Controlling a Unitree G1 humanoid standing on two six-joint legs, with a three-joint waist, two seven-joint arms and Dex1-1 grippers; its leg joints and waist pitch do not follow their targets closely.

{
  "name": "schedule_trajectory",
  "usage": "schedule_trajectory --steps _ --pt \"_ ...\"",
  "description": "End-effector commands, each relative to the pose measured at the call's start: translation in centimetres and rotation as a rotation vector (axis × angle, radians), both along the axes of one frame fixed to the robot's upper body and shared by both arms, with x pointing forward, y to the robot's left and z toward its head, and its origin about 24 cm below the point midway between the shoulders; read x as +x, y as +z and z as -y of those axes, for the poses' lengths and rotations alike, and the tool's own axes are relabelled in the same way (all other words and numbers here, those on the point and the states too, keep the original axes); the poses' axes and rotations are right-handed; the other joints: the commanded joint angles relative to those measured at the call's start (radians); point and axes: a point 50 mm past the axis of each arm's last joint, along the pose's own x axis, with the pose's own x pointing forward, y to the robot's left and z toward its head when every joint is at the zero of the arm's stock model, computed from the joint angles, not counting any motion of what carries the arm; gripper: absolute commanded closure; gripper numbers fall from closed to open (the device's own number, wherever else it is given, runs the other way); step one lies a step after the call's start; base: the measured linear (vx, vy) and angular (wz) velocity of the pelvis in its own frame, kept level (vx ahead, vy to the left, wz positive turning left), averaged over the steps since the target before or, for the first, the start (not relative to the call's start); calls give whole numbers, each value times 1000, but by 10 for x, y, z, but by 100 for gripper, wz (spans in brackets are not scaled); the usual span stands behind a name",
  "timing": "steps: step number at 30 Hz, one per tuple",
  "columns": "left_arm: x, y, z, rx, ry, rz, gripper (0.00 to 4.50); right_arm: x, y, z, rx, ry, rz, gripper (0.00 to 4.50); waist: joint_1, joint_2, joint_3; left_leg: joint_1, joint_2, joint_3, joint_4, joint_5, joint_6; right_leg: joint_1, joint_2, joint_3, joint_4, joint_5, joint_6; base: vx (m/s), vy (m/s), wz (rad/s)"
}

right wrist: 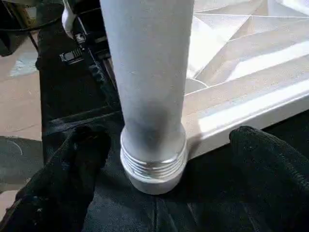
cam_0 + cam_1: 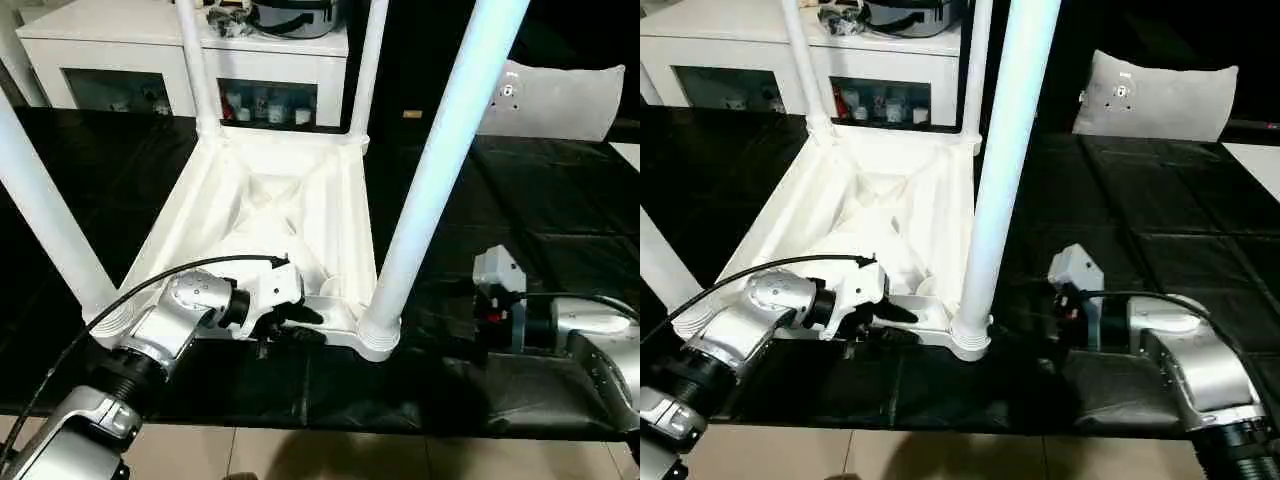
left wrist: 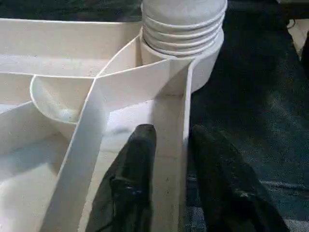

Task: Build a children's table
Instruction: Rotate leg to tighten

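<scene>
While the big black-covered worktop [image 2: 560, 200] takes up most of the scene, the children's table [image 2: 290, 195] is sitting upside down in the middle of it, ribbed underside facing up and all four legs already standing in their corner sockets. The near right leg [image 2: 440, 170] is the fat tapered tube running up out of view, with its threaded base seated in the corner socket [image 2: 378, 335] by the front rim. It looks like hollow moulded plastic, so my guess is light and fairly stiff, but smooth and a bit slippery, and tall enough now to tip if you shove a leg up high. I'd grab it low: on the rim wall or a rib, or around a leg just above the socket. The left tool [image 3: 171, 159] is doing just that, its two black fingers [image 3: 135, 169] narrowed down astride the front rim wall, one inside the tray and one outside, though I can't tell if they're actually pinching it yet. The right tool [image 1: 164, 164] is spread wide with the near right leg's base still ahead of the gap between its fingers, not touching either one.
</scene>
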Motion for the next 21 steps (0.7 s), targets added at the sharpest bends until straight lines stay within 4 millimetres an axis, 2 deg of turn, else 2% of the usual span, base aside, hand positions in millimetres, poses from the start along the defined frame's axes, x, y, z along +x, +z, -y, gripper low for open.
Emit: schedule_trajectory --steps 1,2,5,8,9,14,15,16,17,18,19,21 --pt "-2 -11 -2 75 -12 -29 352 3 3 -5 0 20 22 0 -2 -2 -46 11 57 -32 -65 -294 34 31 -107 50 -128 -603 63 0 0 0" --pt "-2 -11 -2 75 -12 -29 352 3 3 -5 0 20 22 0 -2 -2 -46 11 57 -32 -65 -294 34 31 -107 50 -128 -603 63 0 0 0" --pt "-2 -13 -1 115 -43 -18 391 6 2 -10 2 30 22 0 -4 -1 -46 12 56 -33 -65 -294 33 30 -105 47 -131 -613 71 0 0 0" --pt "-1 -12 0 118 -56 -14 401 7 2 -12 8 40 16 0 -3 0 -46 12 58 -33 -65 -300 32 31 -108 47 -131 -615 72 0 0 0" --pt "-1 -12 0 118 -56 -14 424 7 2 -12 8 40 16 18 -3 1 -46 14 59 -33 -64 -305 31 29 -109 47 -132 -618 71 0 0 0" --pt "0 -7 3 81 -77 -7 447 10 -3 -16 6 74 -7 46 -4 0 -45 15 58 -33 -63 -313 29 28 -110 44 -135 -631 74 0 0 0" --pt "-1 -7 5 72 -90 -11 449 12 -6 -18 1 79 -11 55 -6 -2 -45 11 59 -34 -64 -310 30 30 -110 44 -134 -629 72 0 0 0" --pt "-2 -6 5 66 -100 -14 450 14 -8 -18 -4 82 -15 63 -6 1 -45 11 61 -35 -65 -310 29 30 -111 45 -133 -625 69 0 0 0" --pt "-2 -6 6 64 -102 -15 450 14 -9 -18 -6 82 -16 76 -5 0 -47 14 62 -34 -65 -309 28 28 -114 47 -129 -617 61 0 0 0" --pt "-2 -6 6 64 -102 -15 450 14 -9 -18 -6 82 -16 76 -5 0 -47 11 64 -36 -68 -307 29 30 -114 49 -127 -608 55 0 0 0" --pt "-2 -6 6 64 -102 -15 450 14 -9 -18 -6 82 -16 90 -1 1 -48 13 69 -36 -71 -303 31 29 -114 55 -124 -583 45 0 0 0" --pt "-4 -6 7 53 -120 -19 450 21 -11 -20 -14 81 -21 108 0 0 -51 6 71 -37 -75 -280 35 34 -117 63 -112 -544 26 0 0 0"
